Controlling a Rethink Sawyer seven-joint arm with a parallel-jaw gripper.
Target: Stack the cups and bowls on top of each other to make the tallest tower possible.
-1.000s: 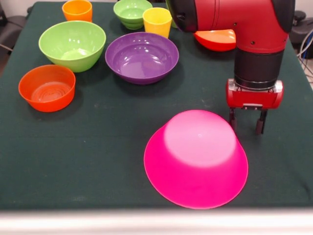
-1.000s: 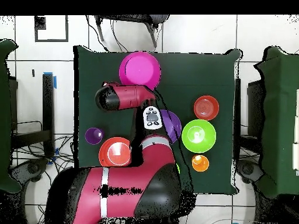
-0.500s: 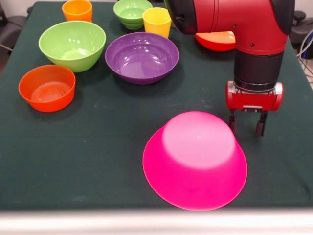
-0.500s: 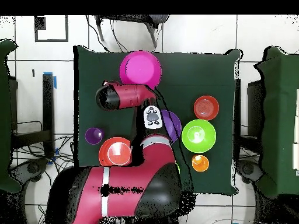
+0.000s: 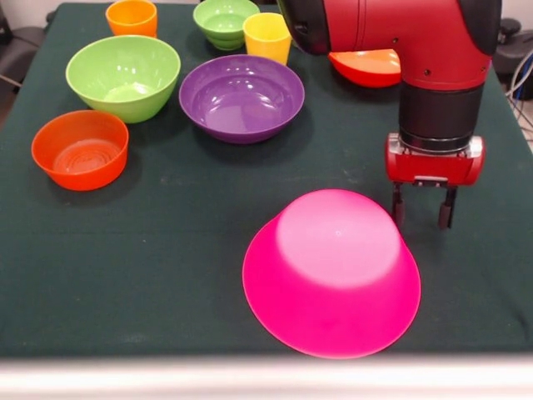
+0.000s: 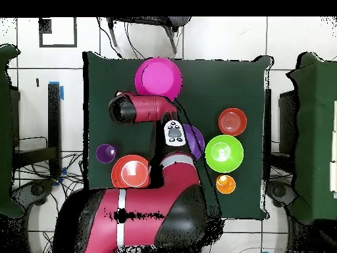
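Overhead, dark green table cloth (image 6: 250, 191) amid white tiled floor (image 6: 217, 36); claw (image 5: 423, 215) wide, empty, beside inverted pink bowl (image 5: 331, 271).

Dark green cloth-covered table (image 5: 183, 242), carrying bowls and cups. Big pink bowl (image 5: 333, 271) lying upside down on the cloth, just beside the gripper (image 5: 423, 213) on its front-view left. Purple bowl (image 5: 241, 97) upright, farther off to the left and behind. Light green bowl (image 5: 123, 77) left of that, orange-red bowl (image 5: 80, 149) nearer the front edge. Behind the arm, a second orange-red bowl (image 5: 366, 67), partly hidden. Along the far edge: orange cup (image 5: 132, 17), small ribbed green bowl (image 5: 223, 22), yellow cup (image 5: 267, 37). In the overhead view, a purple cup (image 6: 105, 153) well apart from the gripper, near the table's side edge.
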